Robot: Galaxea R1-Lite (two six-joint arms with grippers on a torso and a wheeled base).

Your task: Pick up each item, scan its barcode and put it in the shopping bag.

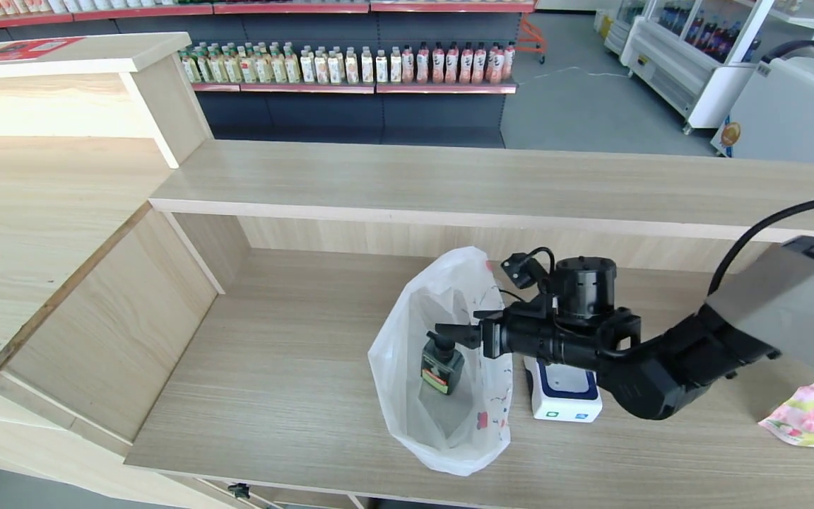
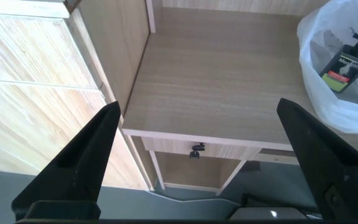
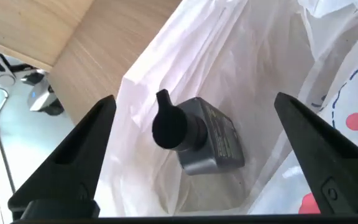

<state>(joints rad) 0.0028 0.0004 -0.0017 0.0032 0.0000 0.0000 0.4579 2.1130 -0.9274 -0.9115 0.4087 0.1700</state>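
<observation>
The right pincer (image 1: 460, 329) is hanging over the mouth of the bag (image 1: 407, 396), with its arm coming in from the robot's right, above the scanner (image 1: 564, 401). In the right wrist view, this pincer (image 3: 194, 98) is gaping wide, with both fingers (image 3: 73, 162) well clear of the bottle (image 3: 207, 143) and gripping nothing. The bottle is sitting inside the bag (image 3: 166, 68), below the pincer, with its black pump head pointing up towards the camera.

In the head view, the bottle (image 1: 442, 367) is showing through the bag's open top, with white plastic all around it. The bag is standing on the surface (image 1: 294, 396), just beside the scanner on the robot's left of it. A pink and green pouch (image 1: 813, 413) is lying on the surface well apart from them, far to the robot's right.

The left pincer (image 2: 197, 104) is also spreading wide and carrying nothing. It is hovering over the front edge of the surface (image 2: 216, 81), with the bag (image 2: 328, 106) and the bottle (image 2: 345, 65) off to one side.
</observation>
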